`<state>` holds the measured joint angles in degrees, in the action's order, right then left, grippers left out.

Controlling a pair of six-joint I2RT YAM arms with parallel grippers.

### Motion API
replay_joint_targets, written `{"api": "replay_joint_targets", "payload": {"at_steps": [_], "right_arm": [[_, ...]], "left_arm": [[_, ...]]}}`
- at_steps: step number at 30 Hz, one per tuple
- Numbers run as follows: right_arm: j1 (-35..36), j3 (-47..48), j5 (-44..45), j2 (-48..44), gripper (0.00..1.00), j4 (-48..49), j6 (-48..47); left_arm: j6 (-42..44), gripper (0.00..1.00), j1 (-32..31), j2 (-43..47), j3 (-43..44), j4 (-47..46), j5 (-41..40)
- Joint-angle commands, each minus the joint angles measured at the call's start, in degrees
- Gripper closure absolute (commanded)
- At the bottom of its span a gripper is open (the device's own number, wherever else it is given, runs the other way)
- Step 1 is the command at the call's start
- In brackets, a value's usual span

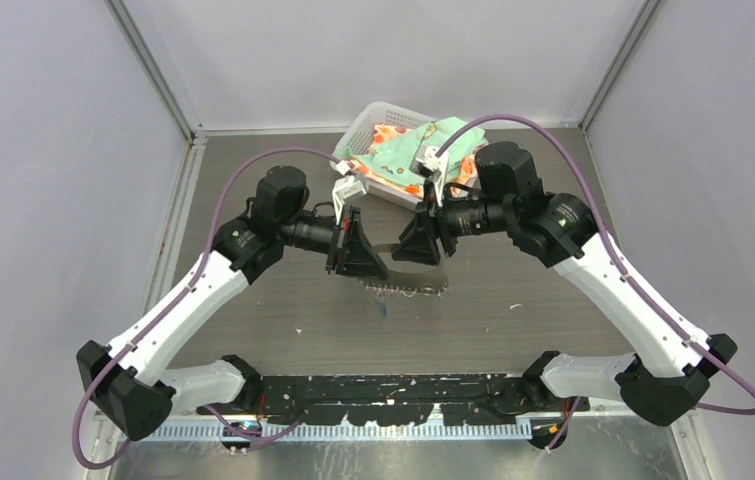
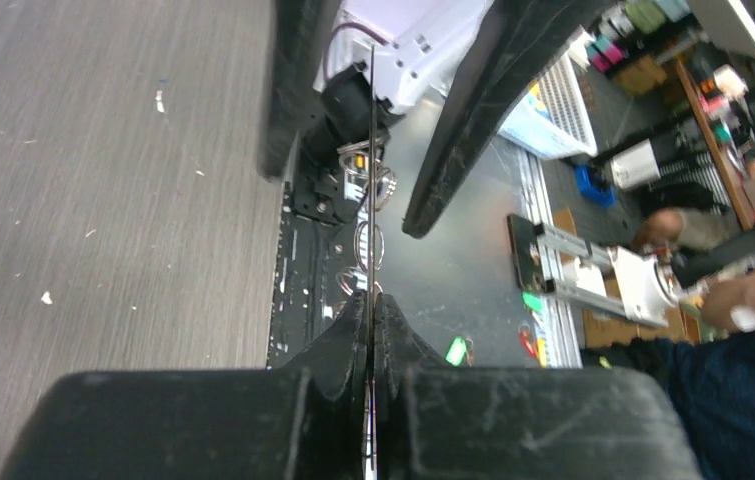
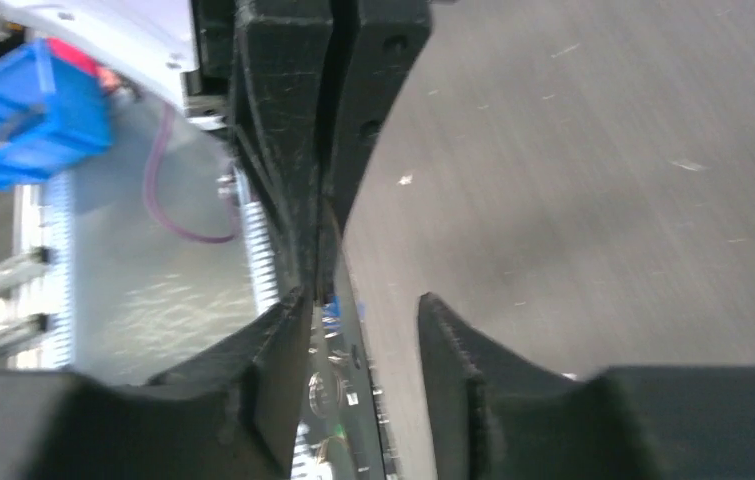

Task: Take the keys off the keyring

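In the top view my two grippers face each other above the middle of the table. My left gripper (image 1: 365, 252) is shut on the keyring (image 1: 391, 248), a thin strap seen edge-on in the left wrist view (image 2: 371, 200). My left gripper (image 2: 373, 305) pinches it at the fingertips. The keys (image 1: 411, 287), a silvery cluster, hang below the strap with a blue-headed key (image 1: 385, 309) lowest; wire rings show in the left wrist view (image 2: 367, 242). My right gripper (image 1: 415, 245) is open, its fingers (image 2: 473, 110) straddling the strap. In the right wrist view my right gripper (image 3: 358, 315) is open and holds nothing.
A white mesh basket (image 1: 373, 120) holding a patterned cloth (image 1: 408, 150) stands at the back, just behind the grippers. Pale specks lie scattered on the grey table (image 1: 513, 300). A black base rail (image 1: 393, 395) runs along the near edge.
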<state>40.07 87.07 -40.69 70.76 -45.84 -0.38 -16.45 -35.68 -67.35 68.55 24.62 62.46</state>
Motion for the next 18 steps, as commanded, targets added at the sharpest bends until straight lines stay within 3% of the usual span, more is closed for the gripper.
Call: {"api": "replay_joint_targets", "payload": {"at_steps": [1, 4, 6, 11, 18], "right_arm": [[0.42, -5.03, 17.0, -6.64, 0.39, 14.23, 5.31], [0.42, -11.02, 25.35, -12.97, 0.22, 21.5, 6.53], [0.39, -14.45, 29.02, -16.96, 0.17, 24.91, 6.71], [0.39, -22.04, 33.32, -24.38, 0.15, 33.51, 7.91], [0.41, -32.56, 31.12, -30.83, 0.15, 48.84, 10.08]], "left_arm": [[-12.46, 1.0, -0.36, 6.18, -5.2, -16.76, -9.94], [-16.58, 1.0, -0.35, 8.44, -6.28, -20.64, -18.53], [-18.5, 1.0, -0.38, 9.29, -5.81, -21.4, -23.53], [-20.14, 1.0, -0.53, 10.56, -3.06, -22.46, -33.25], [-20.63, 1.0, -0.76, 9.99, 3.85, -21.22, -44.17]]}}
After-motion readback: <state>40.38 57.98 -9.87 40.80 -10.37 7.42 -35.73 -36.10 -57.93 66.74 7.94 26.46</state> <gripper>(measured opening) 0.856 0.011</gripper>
